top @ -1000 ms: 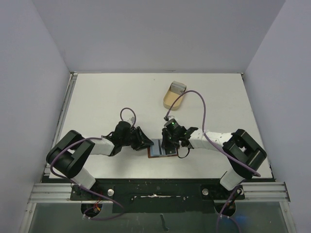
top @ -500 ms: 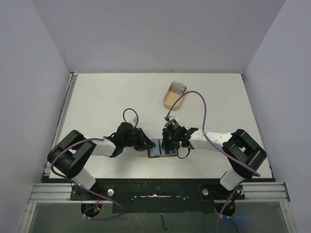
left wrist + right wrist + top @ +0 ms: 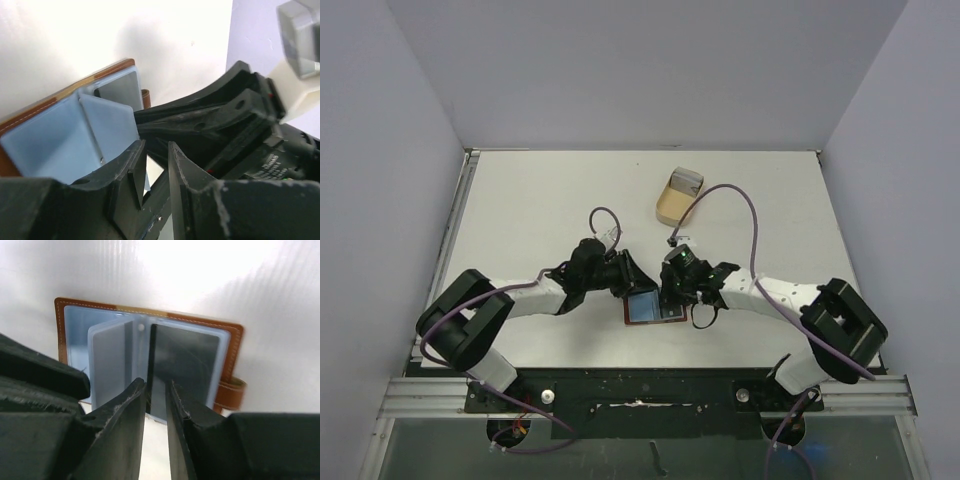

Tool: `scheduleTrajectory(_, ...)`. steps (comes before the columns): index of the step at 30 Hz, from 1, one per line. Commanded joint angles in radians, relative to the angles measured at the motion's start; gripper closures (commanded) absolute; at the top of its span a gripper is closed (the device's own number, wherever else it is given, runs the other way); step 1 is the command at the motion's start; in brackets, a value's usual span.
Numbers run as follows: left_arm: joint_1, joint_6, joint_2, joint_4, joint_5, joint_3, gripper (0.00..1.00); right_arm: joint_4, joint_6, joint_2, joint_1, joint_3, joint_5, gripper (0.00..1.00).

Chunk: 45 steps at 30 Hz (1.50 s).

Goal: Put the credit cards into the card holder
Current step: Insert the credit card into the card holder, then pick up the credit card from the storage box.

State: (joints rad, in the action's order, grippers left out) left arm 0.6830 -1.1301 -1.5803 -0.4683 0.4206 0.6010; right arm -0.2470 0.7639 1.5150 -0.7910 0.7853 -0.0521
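Note:
The reddish-brown card holder (image 3: 650, 312) lies open on the white table between both grippers. Its pale blue clear sleeves (image 3: 65, 135) fan up from the spine. In the right wrist view a pale grey card (image 3: 110, 360) shows in the left sleeve and a dark-faced card (image 3: 185, 365) in the right one. My right gripper (image 3: 155, 382) is narrowly open over the holder's (image 3: 232, 355) near edge, with a sleeve's thin dark edge standing between its fingers, against the left one. My left gripper (image 3: 156, 145) hangs above the middle of the holder's (image 3: 115, 67) back edge, narrowly open, with the right gripper's dark fingers and a sleeve's edge showing through the gap.
A tan oval tray (image 3: 675, 203) holding a grey block (image 3: 686, 181) stands at the back, right of centre. The holder's strap loop (image 3: 230, 392) sticks out on its right side. The two grippers (image 3: 632, 285) (image 3: 670, 293) are almost touching above the holder.
My left gripper has risen and moved right to over the holder's middle. The right gripper shifted slightly and its jaws parted a little. The holder's sleeves now stand fanned up.

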Motion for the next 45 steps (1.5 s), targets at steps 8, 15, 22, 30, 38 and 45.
scheduleTrajectory(8, 0.065, 0.044, -0.181, -0.097, 0.044, 0.130, 0.75, -0.039, -0.181, -0.338, 0.189, 0.042, -0.223, 0.60)
scheduleTrajectory(15, 0.059, 0.087, -0.112, -0.003, 0.053, 0.142, 0.73, 0.062, -0.475, -0.224, 0.315, 0.214, -0.091, 0.56)
scheduleTrajectory(22, -0.015, 0.186, 0.103, 0.281, -0.039, 0.086, 0.65, -0.017, -0.726, 0.075, 0.415, 0.531, 0.011, 0.47)
scheduleTrajectory(30, -0.128, 0.303, 0.268, 0.504, -0.040, 0.013, 0.61, -0.108, -0.932, 0.402, 0.460, 0.873, -0.007, 0.39)
scheduleTrajectory(38, -0.201, 0.327, 0.375, 0.565, -0.005, -0.055, 0.61, -0.153, -1.103, 0.646, 0.462, 1.130, -0.071, 0.35)
scheduleTrajectory(45, -0.227, 0.325, 0.393, 0.563, 0.024, -0.074, 0.61, -0.181, -1.201, 0.784, 0.462, 1.275, -0.098, 0.28)
